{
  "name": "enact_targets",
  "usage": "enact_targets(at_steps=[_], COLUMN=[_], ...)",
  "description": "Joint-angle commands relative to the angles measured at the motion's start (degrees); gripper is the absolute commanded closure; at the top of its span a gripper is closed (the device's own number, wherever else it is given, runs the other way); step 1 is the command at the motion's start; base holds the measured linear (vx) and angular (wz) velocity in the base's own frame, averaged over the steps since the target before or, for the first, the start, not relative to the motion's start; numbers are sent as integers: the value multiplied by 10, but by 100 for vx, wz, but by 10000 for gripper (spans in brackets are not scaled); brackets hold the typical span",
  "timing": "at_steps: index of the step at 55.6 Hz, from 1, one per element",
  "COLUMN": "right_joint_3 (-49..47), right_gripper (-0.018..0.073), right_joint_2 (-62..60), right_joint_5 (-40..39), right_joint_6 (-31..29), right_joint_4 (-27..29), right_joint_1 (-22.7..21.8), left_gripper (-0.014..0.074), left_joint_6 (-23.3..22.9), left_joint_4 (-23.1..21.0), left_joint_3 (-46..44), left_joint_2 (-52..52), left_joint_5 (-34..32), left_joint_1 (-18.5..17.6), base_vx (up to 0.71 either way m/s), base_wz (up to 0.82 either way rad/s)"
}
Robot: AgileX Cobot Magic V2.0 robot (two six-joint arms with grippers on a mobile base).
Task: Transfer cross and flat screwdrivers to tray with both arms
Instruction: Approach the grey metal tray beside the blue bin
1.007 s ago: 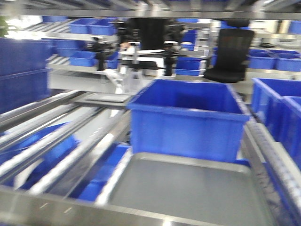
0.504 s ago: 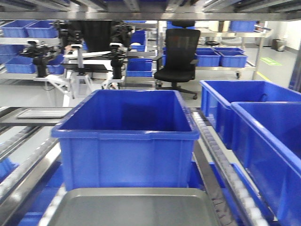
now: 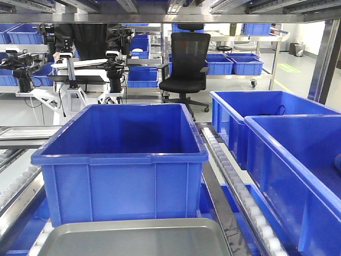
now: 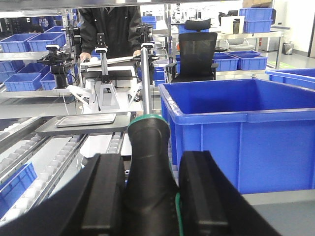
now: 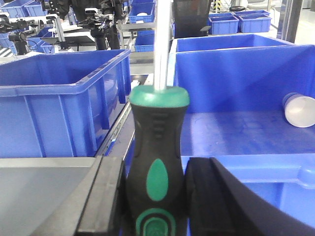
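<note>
The grey metal tray [image 3: 133,239] lies at the bottom of the front view, just before a big blue bin [image 3: 120,154]. Neither gripper shows in that view. In the left wrist view my left gripper [image 4: 151,158] is shut on a screwdriver with a black handle [image 4: 150,167], its thin shaft [image 4: 145,78] pointing up and away; a corner of the tray [image 4: 283,211] sits lower right. In the right wrist view my right gripper [image 5: 155,164] is shut on a black-and-green-handled screwdriver [image 5: 156,142], with the tray [image 5: 44,189] to its lower left.
Two more deep blue bins [image 3: 287,138] stand on the right beside a roller rail [image 3: 234,181]. A white cup [image 5: 299,109] lies in the right bin. Behind are a black office chair [image 3: 186,58], a person at another arm rig [image 3: 80,64], and shelves of blue bins.
The front view has swung so the big blue bin slid from right of centre to left of centre; the blur has cleared. The tray stays at the bottom edge.
</note>
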Motion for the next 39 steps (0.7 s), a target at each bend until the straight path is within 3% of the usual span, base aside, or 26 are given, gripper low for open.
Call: enact_targets(at_steps=[1,39], right_joint_3=[-17,-17], right_gripper=[567,567], right_joint_2=[11,11], right_joint_5=[-55,-95], right_joint_6=[-2,-2], right_joint_4=[-6,-8], right_joint_1=[-3,0], left_gripper=[594,594], left_joint_6=[0,0], left_joint_4=[-3,-3], left_joint_3=[-16,-16], left_joint_2=[5,5], left_joint_5=[-59,-61], left_joint_1=[-3,-3], base_vx=[0,0], base_wz=[0,0])
